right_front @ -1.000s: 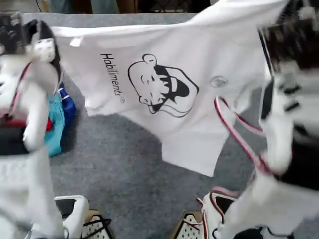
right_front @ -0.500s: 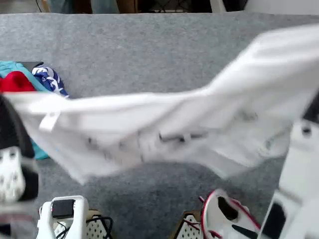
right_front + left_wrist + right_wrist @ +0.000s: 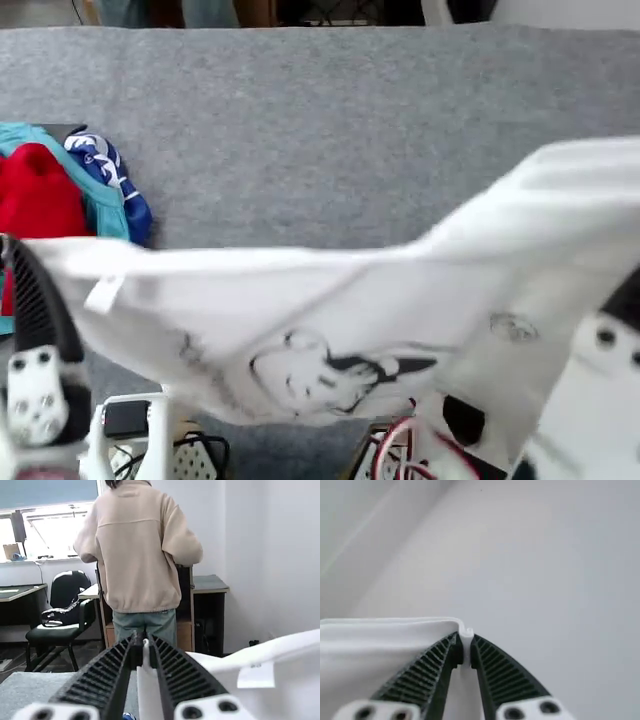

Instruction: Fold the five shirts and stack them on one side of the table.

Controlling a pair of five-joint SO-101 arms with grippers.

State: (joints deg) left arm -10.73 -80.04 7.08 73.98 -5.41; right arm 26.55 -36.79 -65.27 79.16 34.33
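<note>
Your left tool (image 3: 144, 642) is pinched on one edge of the white shirt (image 3: 330, 300) and your right tool (image 3: 465, 640) on another. The shirt hangs stretched between them, its long axis running side to side above the counter's (image 3: 320, 130) near edge. Bare counter lies beyond it, and the pile (image 3: 60, 195) sits nearer your left arm.

The white shirt (image 3: 400, 300) is blurred in the high view, its print (image 3: 320, 372) hard to make out, its right end cut by the edge; it covers the near strip of the table (image 3: 300, 120) and part of the coloured pile (image 3: 60, 200)
</note>
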